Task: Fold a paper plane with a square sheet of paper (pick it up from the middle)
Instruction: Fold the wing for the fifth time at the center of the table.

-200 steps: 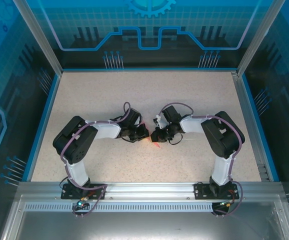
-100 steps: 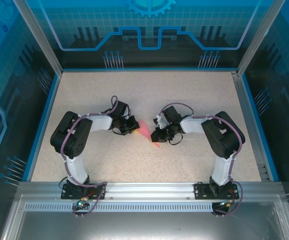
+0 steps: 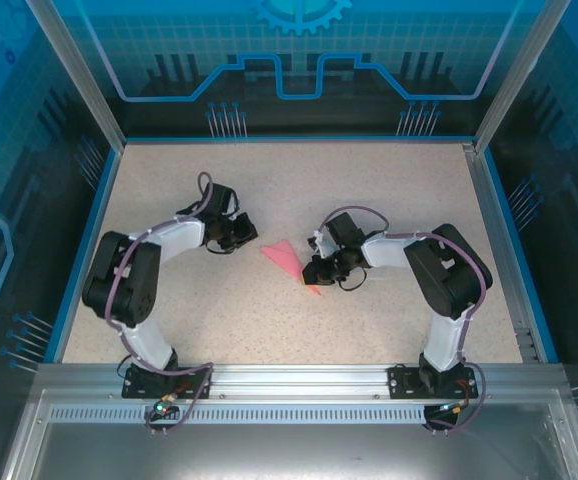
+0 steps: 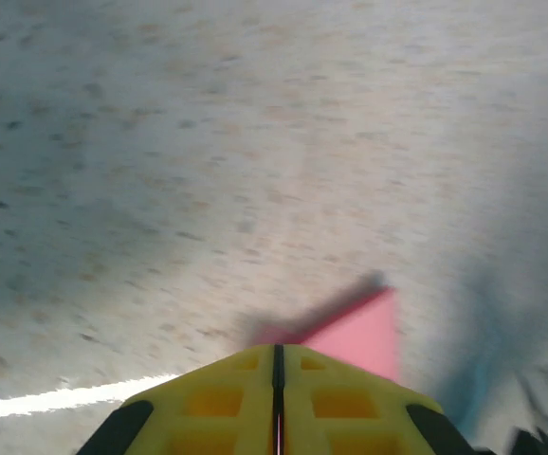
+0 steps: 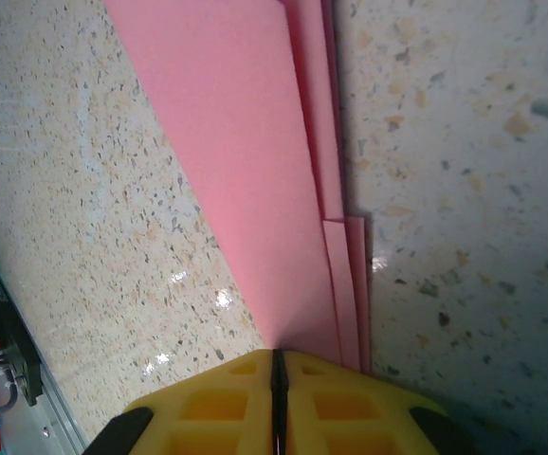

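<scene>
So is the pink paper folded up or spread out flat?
Folded. The pink paper shows stacked layer edges up close; from above it is a narrow point, not a square.

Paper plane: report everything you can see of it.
The paper plane is thin, matte pink-red paper, folded and lying flat on the speckled table near its middle. In the right wrist view it shows stacked layers with stepped edges along one side and tapers toward the right hand, which is shut over that end; whether it pinches or only presses cannot be told. The other end points toward the shut left hand, which is apart from it.
</scene>
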